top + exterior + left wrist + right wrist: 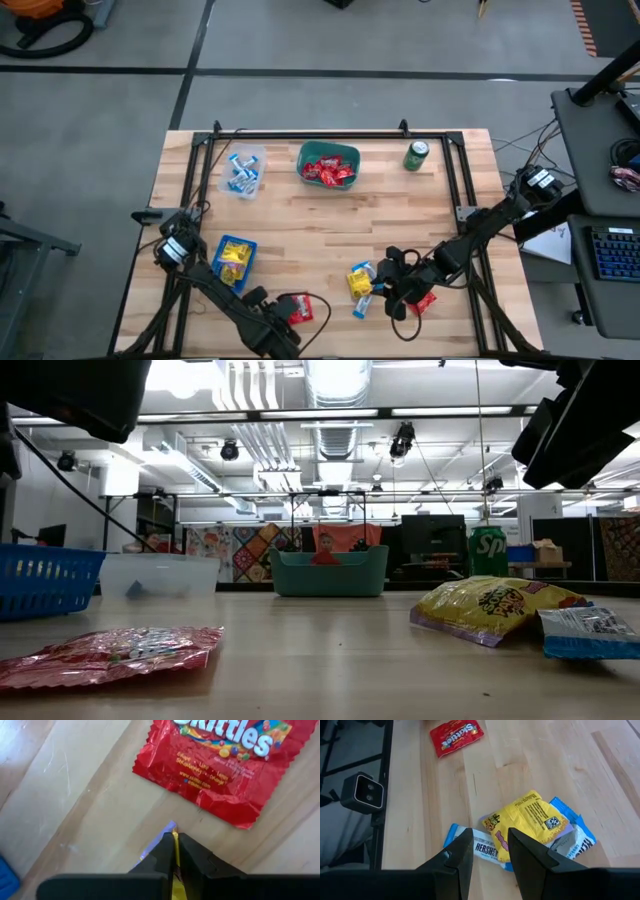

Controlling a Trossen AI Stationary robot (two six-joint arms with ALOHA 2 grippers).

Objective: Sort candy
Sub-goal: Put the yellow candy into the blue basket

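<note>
Candy lies loose on the wooden table: a red packet (299,307) near the front, also in the left wrist view (220,765); a yellow packet (359,282) on blue-and-white wrappers (362,306); another red packet (425,300). My left gripper (175,837) is beside the front red packet, shut on a thin yellow wrapper. My right gripper (489,837) is open above the yellow packet (527,817) and a blue-and-white wrapper (482,847), touching neither. My left gripper pinches a thin yellow wrapper edge (175,851) between its two fingers. Only a narrow yellow strip and a pale tip (170,826) show past the fingertips; the fingers hide the rest. It is held just above the table beside the red packet.
At the back stand a clear tub with blue-and-white wrappers (243,172), a green bin with red packets (328,165) and a green can (417,155). A blue basket with yellow packets (235,258) sits front left. A black frame (320,133) runs around the table.
</note>
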